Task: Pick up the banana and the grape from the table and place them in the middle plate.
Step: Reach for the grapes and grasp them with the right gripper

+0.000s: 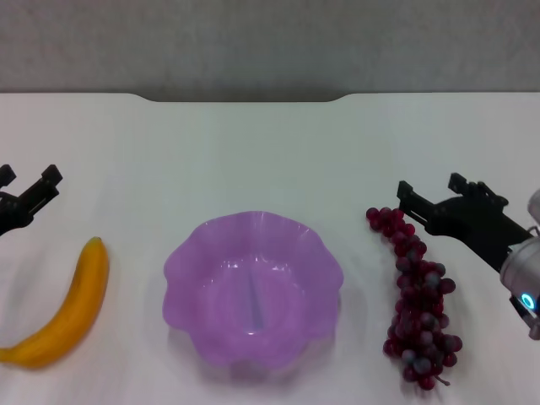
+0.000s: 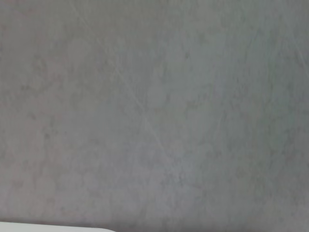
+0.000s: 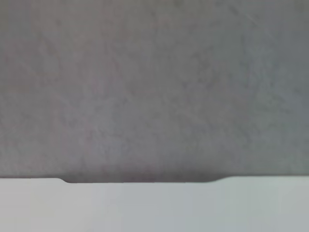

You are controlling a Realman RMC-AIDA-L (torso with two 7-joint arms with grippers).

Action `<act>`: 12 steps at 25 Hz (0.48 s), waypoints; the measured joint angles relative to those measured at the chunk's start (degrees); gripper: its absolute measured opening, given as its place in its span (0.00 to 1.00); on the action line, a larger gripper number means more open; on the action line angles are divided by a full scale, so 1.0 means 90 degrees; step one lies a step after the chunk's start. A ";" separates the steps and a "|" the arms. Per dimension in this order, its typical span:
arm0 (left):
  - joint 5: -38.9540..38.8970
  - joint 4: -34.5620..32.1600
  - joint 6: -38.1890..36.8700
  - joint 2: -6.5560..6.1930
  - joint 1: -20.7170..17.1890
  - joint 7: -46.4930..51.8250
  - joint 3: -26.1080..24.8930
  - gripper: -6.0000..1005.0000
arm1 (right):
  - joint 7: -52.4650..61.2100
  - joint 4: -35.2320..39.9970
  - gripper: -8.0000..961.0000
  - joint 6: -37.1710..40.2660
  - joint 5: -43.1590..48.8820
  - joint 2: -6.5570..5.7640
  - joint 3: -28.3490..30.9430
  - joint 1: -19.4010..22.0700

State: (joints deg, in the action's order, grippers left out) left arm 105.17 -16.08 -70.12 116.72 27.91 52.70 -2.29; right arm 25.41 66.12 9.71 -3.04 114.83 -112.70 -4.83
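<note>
Translucent purple scalloped plastic dish sits mid-tabletop, nothing in it. Plain white smooth tabletop with a dark notched far edge. Curved glossy yellow-orange banana lies well left of the dish. Long bunch of dark-red to purple grapes lies right of it, apart from the rim. Left pincer hangs beyond the banana's tip, fingers parted, holding nothing. Right pincer is at the bunch's far end, fingers spread wide, gripping nothing.
</note>
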 joint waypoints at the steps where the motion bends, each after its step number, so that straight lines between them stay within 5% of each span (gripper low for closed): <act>1: 0.0000 0.0000 -0.0001 0.0000 0.0000 0.0000 0.0000 0.87 | 0.0073 -0.0023 0.91 0.0017 0.0000 -0.0005 -0.0002 0.0029; 12: 0.0002 0.0000 -0.0002 0.0003 0.0022 -0.0022 0.0000 0.87 | 0.0356 -0.0539 0.91 -0.0016 0.0007 -0.0014 -0.0248 0.0080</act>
State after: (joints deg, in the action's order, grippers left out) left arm 105.19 -16.09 -70.14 116.74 28.11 52.50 -2.29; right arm 28.61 61.27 9.57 -2.98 114.71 -114.93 -4.11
